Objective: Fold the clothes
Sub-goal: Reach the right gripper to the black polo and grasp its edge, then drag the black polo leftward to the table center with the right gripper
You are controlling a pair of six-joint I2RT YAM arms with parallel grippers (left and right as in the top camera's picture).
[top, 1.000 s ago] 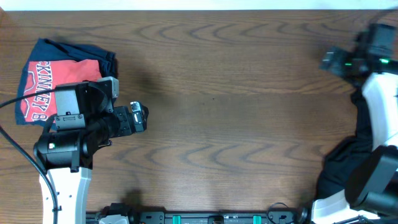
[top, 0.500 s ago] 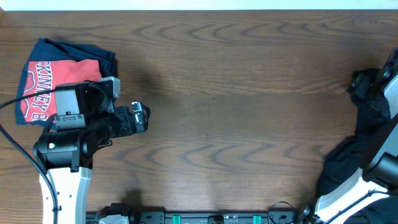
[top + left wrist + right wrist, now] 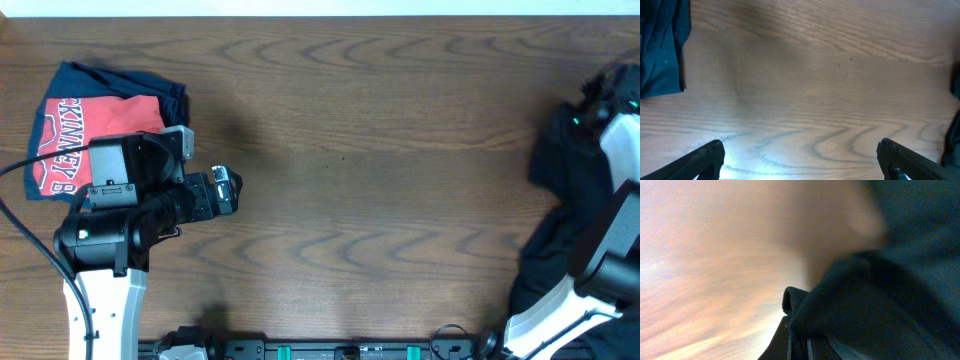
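The black shirt (image 3: 556, 165) hangs bunched at the table's right edge, trailing down to the front right corner. In the right wrist view its dark fabric (image 3: 865, 310) fills the right half, and a fold of it is pinched in my right gripper (image 3: 802, 342), which is shut on it. In the overhead view the right gripper's jaws are hidden by the cloth and the arm. My left gripper (image 3: 225, 188) hovers over bare wood at the left, far from the shirt. Its fingers (image 3: 705, 160) stand wide open with nothing between them.
A red T-shirt with white letters (image 3: 80, 140) lies on a folded navy garment (image 3: 130, 80) at the back left, just behind the left arm. The navy cloth (image 3: 660, 50) shows at the left wrist view's upper left. Bare wood table (image 3: 380, 180) spans the middle.
The right gripper has gone from open to shut on the black shirt. The right arm swung, and the bunched cloth now reaches further left over the table. The left arm has not moved.
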